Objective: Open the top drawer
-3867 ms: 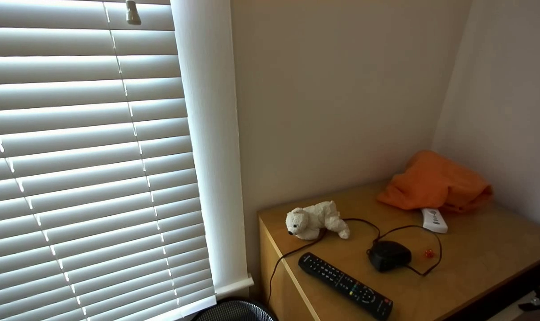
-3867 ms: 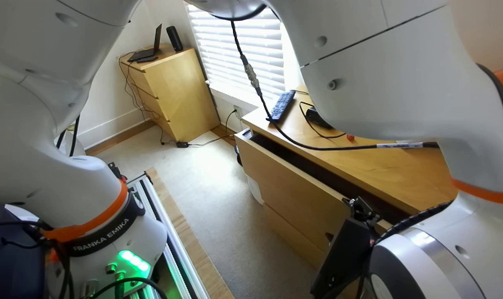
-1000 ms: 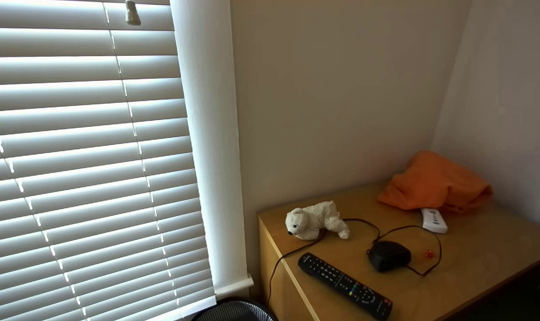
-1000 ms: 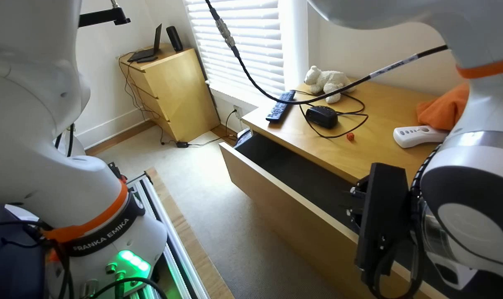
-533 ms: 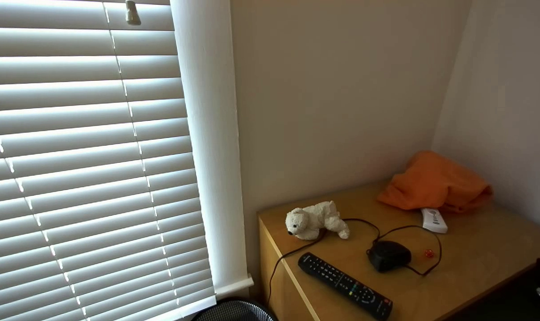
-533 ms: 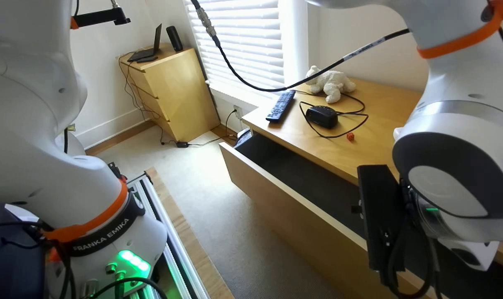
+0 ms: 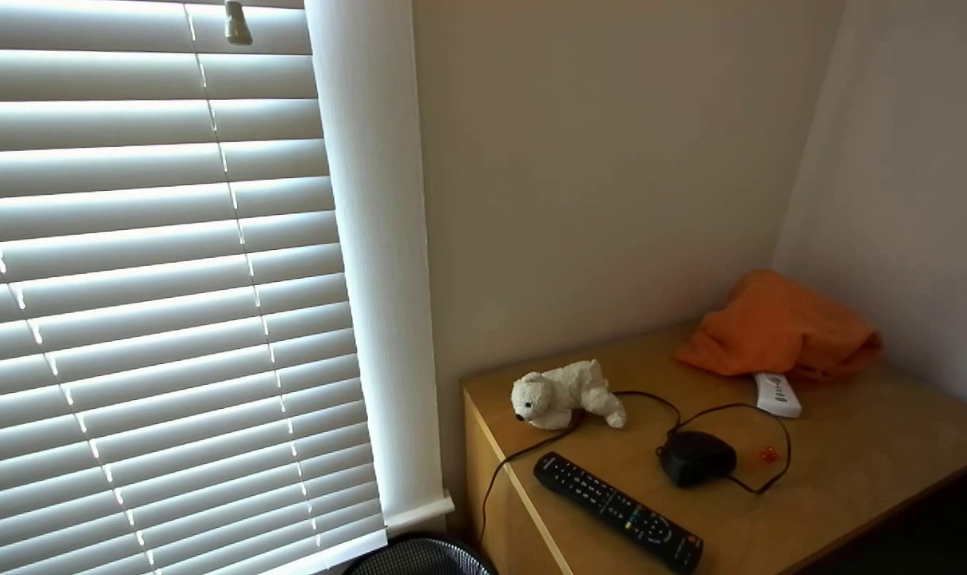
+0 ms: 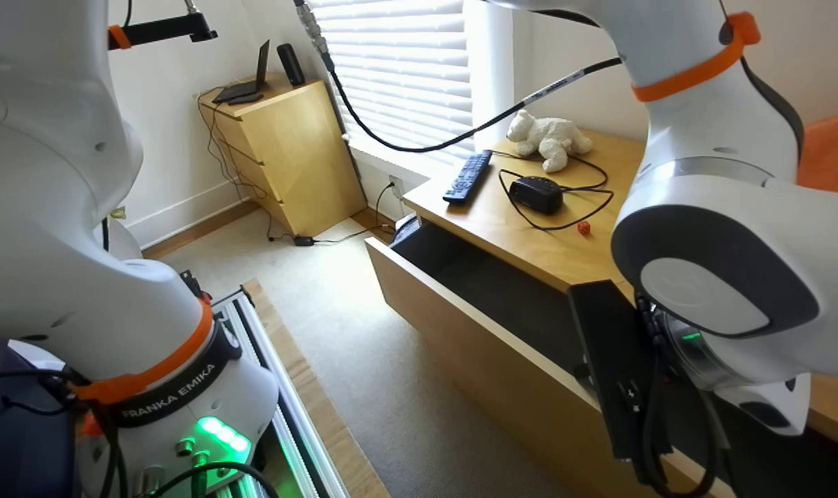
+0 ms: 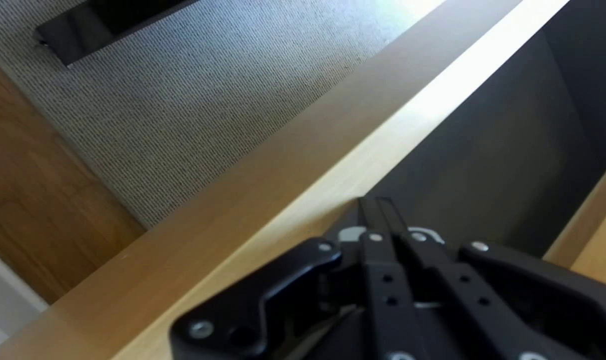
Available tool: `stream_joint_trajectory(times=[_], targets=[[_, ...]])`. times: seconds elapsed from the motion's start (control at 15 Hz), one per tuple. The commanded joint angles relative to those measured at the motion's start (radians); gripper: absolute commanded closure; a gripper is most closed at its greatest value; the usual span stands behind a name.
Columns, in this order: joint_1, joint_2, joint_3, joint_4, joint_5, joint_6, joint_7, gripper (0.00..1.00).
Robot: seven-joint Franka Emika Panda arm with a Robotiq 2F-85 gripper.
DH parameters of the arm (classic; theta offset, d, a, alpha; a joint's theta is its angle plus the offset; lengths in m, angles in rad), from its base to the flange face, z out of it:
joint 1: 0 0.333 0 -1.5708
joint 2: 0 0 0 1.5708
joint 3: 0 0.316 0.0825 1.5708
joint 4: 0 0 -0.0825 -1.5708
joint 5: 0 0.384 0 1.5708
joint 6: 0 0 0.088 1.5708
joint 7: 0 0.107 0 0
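The top drawer (image 8: 474, 349) stands far pulled out of the wooden dresser, its dark inside (image 8: 502, 294) exposed behind the front panel. In the wrist view the panel's pale top edge (image 9: 428, 112) runs diagonally across the picture. My gripper (image 9: 377, 201) is shut, its two black fingers lying side by side with nothing seen between them. Their tips are just on the inner side of that edge, over the drawer's inside; whether they touch the panel I cannot tell. In an exterior view the black wrist mount (image 8: 616, 373) hides most of the fingers.
On the dresser top lie a black remote (image 8: 468, 176), a black corded device (image 8: 536, 194), a white toy bear (image 8: 550, 138), a small red object (image 8: 583, 227), a white controller (image 7: 778, 395) and an orange cloth (image 7: 778, 327). An arm cable (image 8: 419, 148) hangs in front.
Several seconds ago the drawer was already partly out; it now stands much further out. Over the last second my fingers came together, and the gripper shifted toward the front panel. The drawer held still then.
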Motion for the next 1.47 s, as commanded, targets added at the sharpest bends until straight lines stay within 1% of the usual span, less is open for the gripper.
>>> stream_joint_trajectory(times=[0.0,0.13,0.27,0.6,0.73,1.0,1.13,1.4], targets=[[-0.008,-0.034,0.011,-0.052,-0.102,0.024,0.029,1.00],[-0.012,-0.037,0.016,-0.054,-0.145,0.014,0.045,1.00],[-0.017,-0.038,0.026,-0.060,-0.171,0.032,0.047,1.00],[-0.062,-0.066,0.083,-0.077,-0.098,0.065,-0.018,1.00],[-0.079,-0.069,0.108,-0.083,-0.060,0.099,-0.055,1.00],[-0.076,-0.058,0.121,-0.101,-0.055,0.174,-0.059,1.00],[-0.067,-0.055,0.115,-0.114,-0.079,0.193,-0.040,1.00],[-0.051,-0.063,0.090,-0.137,-0.159,0.139,0.012,1.00]])
